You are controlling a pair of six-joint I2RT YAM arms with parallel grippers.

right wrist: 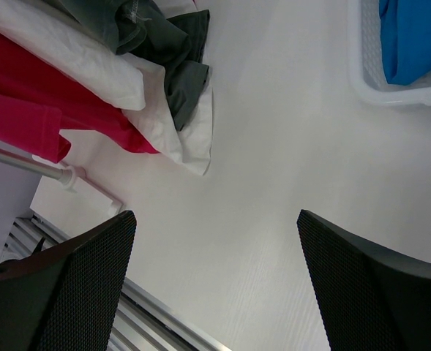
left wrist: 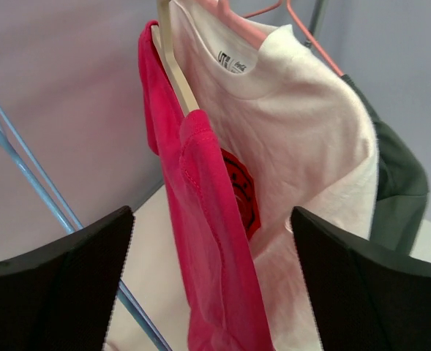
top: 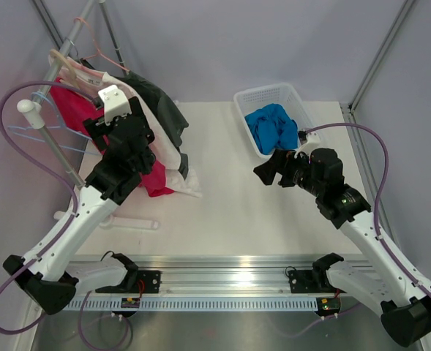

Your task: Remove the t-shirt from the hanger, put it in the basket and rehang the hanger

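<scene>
Our left claw [left wrist: 209, 219] stands wide open and holds nothing. The t-shirt [left wrist: 211, 248] hangs in the gap between its fingers [left wrist: 61, 285], and we cannot see either finger touching the cloth. The magenta cloth is draped over the hanger [left wrist: 173, 69], whose pale arm shows at the neck, up on the rack at the far left of the scene. Just right of it hangs a white shirt [left wrist: 303, 139], and past that a dark garment [left wrist: 399, 183]. Thin blue wire hangers [left wrist: 25, 172] lie to the left. Our right claw [right wrist: 215, 219] is likewise wide open and empty, over the table [right wrist: 274, 183] and near the basket [right wrist: 369, 88]. We judge that nothing of the task is done yet: the grip, the pull off the hanger and the release are all left.
</scene>
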